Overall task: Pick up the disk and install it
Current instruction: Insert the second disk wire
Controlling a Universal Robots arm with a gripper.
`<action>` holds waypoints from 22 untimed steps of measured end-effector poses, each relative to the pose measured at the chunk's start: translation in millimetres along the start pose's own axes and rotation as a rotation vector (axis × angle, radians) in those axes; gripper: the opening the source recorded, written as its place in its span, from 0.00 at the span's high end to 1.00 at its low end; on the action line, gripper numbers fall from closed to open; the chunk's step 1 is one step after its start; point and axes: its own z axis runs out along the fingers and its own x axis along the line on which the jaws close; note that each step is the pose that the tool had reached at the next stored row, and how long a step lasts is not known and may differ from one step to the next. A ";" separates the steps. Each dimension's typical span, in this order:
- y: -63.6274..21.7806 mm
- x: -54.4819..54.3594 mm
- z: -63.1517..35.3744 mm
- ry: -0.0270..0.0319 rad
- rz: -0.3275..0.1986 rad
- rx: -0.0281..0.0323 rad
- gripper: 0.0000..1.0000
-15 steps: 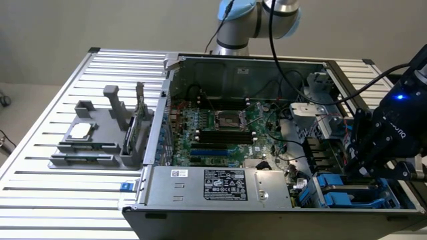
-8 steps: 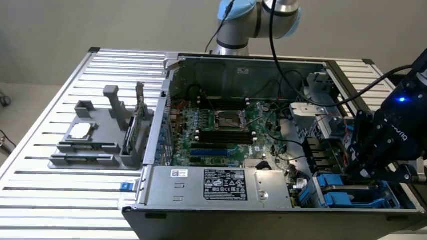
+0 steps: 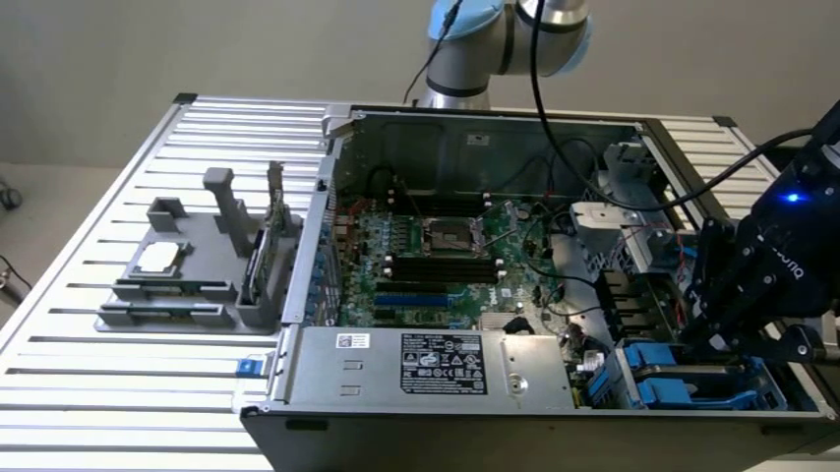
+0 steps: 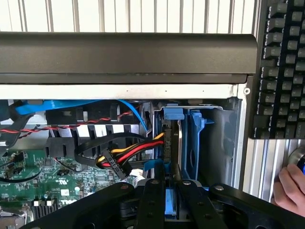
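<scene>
The disk [image 4: 170, 202] stands on edge, and I see its blue carrier strip between my fingers and a blue tab at its far end [image 4: 173, 114]. My gripper [image 4: 170, 210] is shut on it, black fingers [image 4: 149, 202] pressing from both sides. It sits in the drive bay at the corner of the open computer case, beside another blue carrier [image 4: 195, 143]. In the exterior view my gripper [image 3: 713, 342] reaches down into that bay on the exterior view's right, just above the blue carriers [image 3: 690, 385].
Red, yellow and black power cables [image 4: 125, 155] and a blue data cable run close beside the bay. The motherboard [image 3: 434, 256] and power supply [image 3: 440, 364] fill the case. A grey fixture [image 3: 197, 270] stands on the slatted table. A keyboard [image 4: 285, 67] and a person's hand [image 4: 290, 188] lie outside the case.
</scene>
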 end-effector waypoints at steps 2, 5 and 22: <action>0.1 0.0 0.2 0.0009 0.000 0.0002 0.82; -0.6 -0.5 -6.1 0.0019 0.000 0.0011 0.75; -38.2 -7.1 -23.6 0.0074 -0.001 0.0013 0.75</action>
